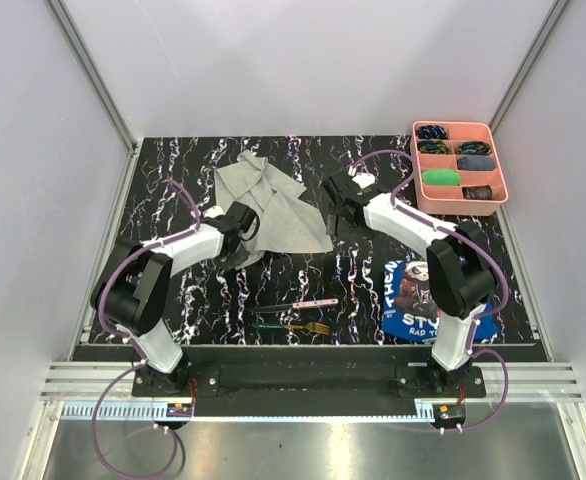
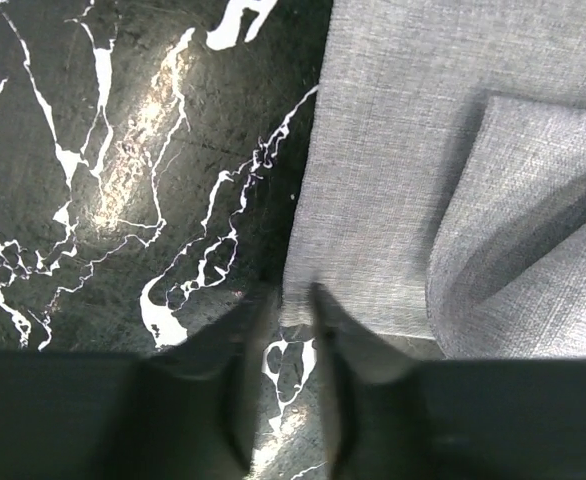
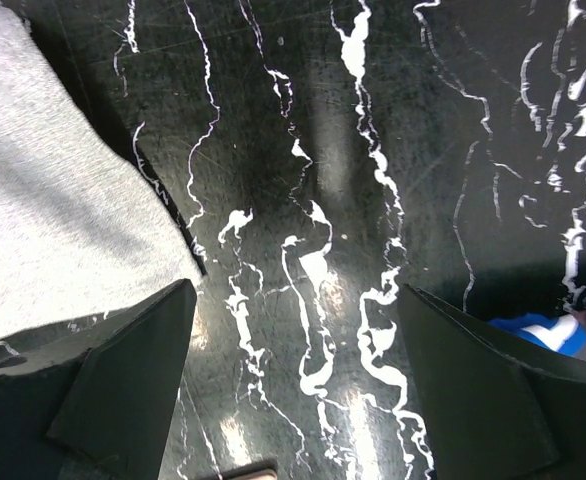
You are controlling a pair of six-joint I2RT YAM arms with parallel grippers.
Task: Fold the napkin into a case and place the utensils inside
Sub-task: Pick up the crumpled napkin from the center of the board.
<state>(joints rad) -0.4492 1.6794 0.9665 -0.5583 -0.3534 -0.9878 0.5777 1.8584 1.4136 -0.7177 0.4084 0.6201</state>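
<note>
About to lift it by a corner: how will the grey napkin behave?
Likely floppy: the napkin lies rumpled with a flap folded over itself. It looks thin and probably light, so it should drape when lifted. Pushed, it would probably bunch rather than slide.

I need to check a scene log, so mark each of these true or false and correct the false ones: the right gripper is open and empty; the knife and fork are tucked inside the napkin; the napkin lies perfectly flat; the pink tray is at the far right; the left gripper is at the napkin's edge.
1. The right gripper is open and empty. True.
2. The pink-handled knife and green-handled fork are inside the grey napkin. False: both lie on the bare table nearer the arms, apart from the napkin.
3. The napkin lies perfectly flat. False: it is rumpled, with part turned over itself.
4. The pink compartment tray is at the far right. True.
5. The left gripper is at the napkin's edge. True.
</note>
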